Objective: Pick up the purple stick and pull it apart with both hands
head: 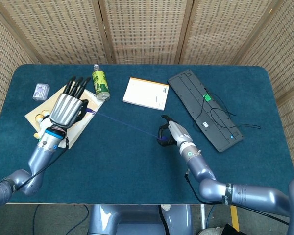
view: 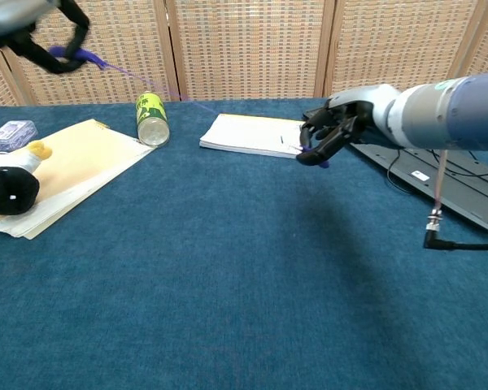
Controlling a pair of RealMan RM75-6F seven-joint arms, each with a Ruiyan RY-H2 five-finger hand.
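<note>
Left hand (view: pixel 32 28) cut off by chest view's top-left corner, stretched middle of purple stick (head: pixel 125 125) too thin to trace clearly, plush toy (head: pixel 41 119) partly hidden behind left hand in head view
</note>
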